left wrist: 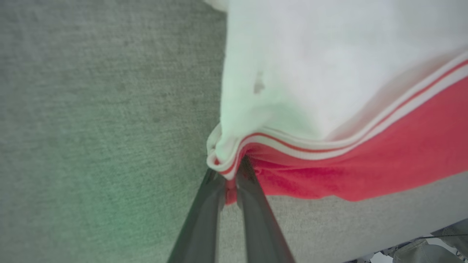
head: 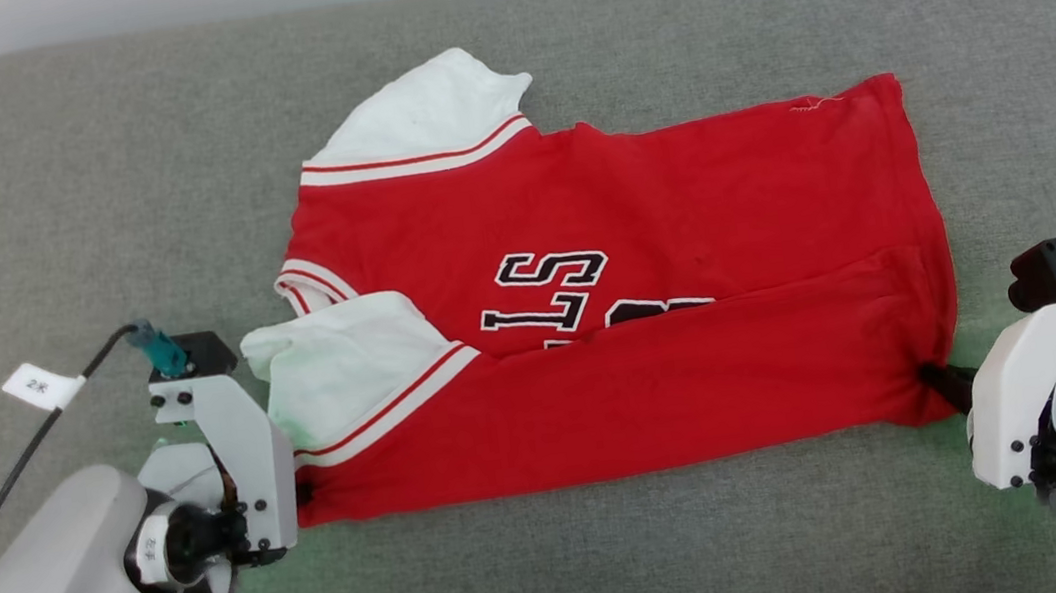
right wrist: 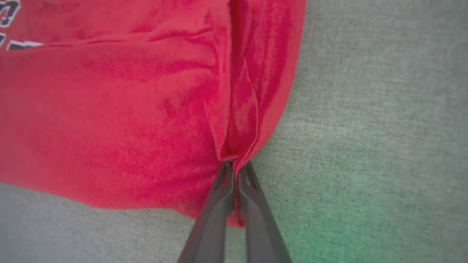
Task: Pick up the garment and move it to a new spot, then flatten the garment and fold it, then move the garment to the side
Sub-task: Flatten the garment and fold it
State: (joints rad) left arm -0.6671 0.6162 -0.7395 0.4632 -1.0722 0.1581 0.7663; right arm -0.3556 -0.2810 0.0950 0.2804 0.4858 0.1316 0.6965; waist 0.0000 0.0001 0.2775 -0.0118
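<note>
The garment (head: 604, 257) lies spread sideways on the grey padded surface (head: 72, 191), collar end toward the left gripper (left wrist: 232, 171) and hem end toward the right gripper (right wrist: 237, 166). It looks fairly flat. A long strip along the near edge is turned up over the body and covers the lower half of the dark print (head: 552, 283), so I'd say the moving and smoothing are done and the folding is under way.

The left jaws are pinched together on the near collar-end corner. Red cloth and the striped trim bunch right at their tips, and the near white sleeve (head: 344, 359) spreads out just beyond them. The right jaws are likewise closed tight on the near hem-end corner, with a pleat of red fabric running straight away from the tips. So the folded strip is stretched between the two grips, each at one end of it.

The far sleeve (head: 424, 108) sticks out unfolded on the side away from both jaws, and the far half of the body lies in a single open layer.

As I read it, one lengthwise fold is in place or about to be carried further. What's left is tucking in that far side, shortening the garment end to end, and shifting the bundle off to the side.
</note>
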